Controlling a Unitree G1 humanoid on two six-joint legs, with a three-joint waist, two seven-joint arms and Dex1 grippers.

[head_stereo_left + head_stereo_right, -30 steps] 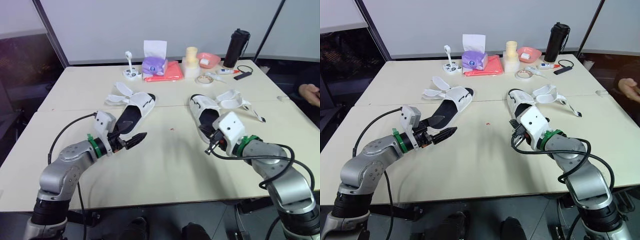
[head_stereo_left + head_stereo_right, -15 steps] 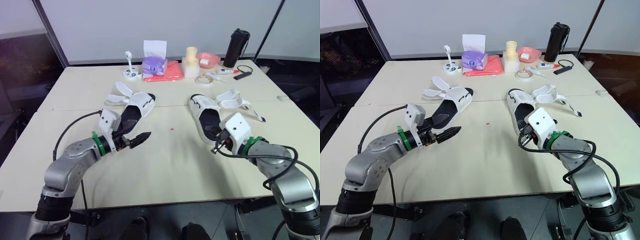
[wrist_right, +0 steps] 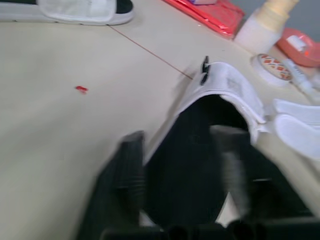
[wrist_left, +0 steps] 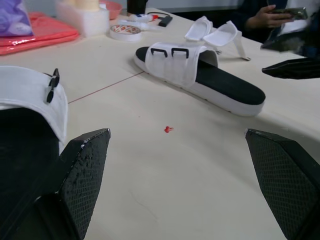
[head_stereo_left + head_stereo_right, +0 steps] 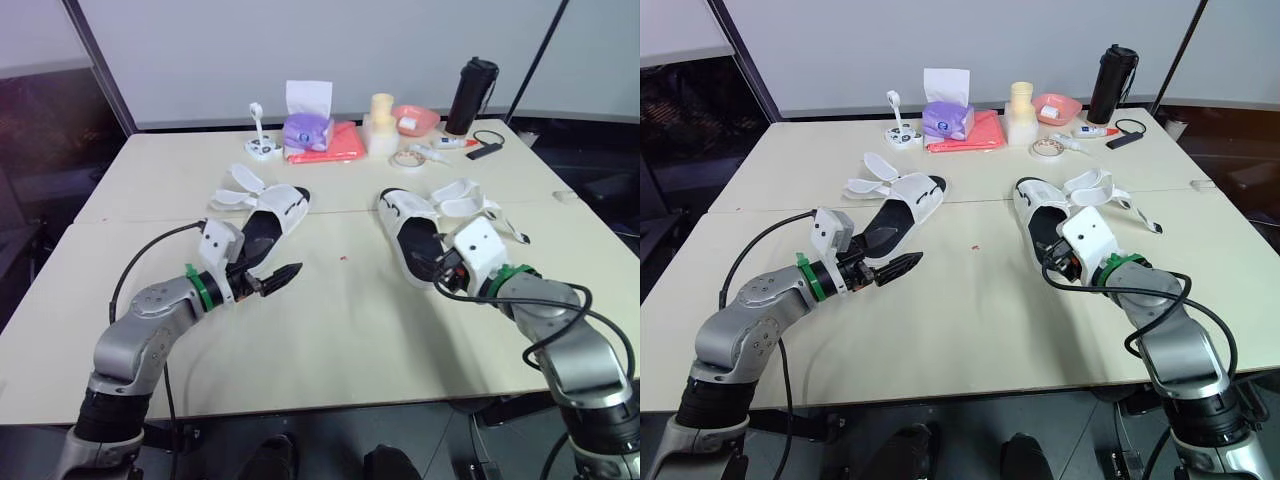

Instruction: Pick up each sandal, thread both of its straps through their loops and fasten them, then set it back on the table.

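Two white sandals with black footbeds lie on the table, straps undone and spread out. The left sandal (image 5: 268, 222) lies just beyond my left gripper (image 5: 285, 274), which hovers by its heel with fingers (image 4: 87, 165) wide apart and nothing between them. The right sandal (image 5: 412, 232) has two black loops on its band (image 4: 175, 54). My right gripper (image 5: 447, 268) is at this sandal's heel. Its blurred fingers (image 3: 126, 170) stand apart over the black footbed (image 3: 200, 150), open.
Along the far edge stand a purple tissue box (image 5: 308, 130), a red cloth (image 5: 336, 146), a yellow foam piece (image 5: 382, 122), a pink bowl (image 5: 417, 118), a tape roll (image 5: 408, 158) and a black bottle (image 5: 473, 95). A person's hand (image 4: 262, 19) is beyond the table.
My right gripper has moved forward to the right sandal's heel and its fingers have spread from shut to open. The left gripper has edged slightly to the right, still open.
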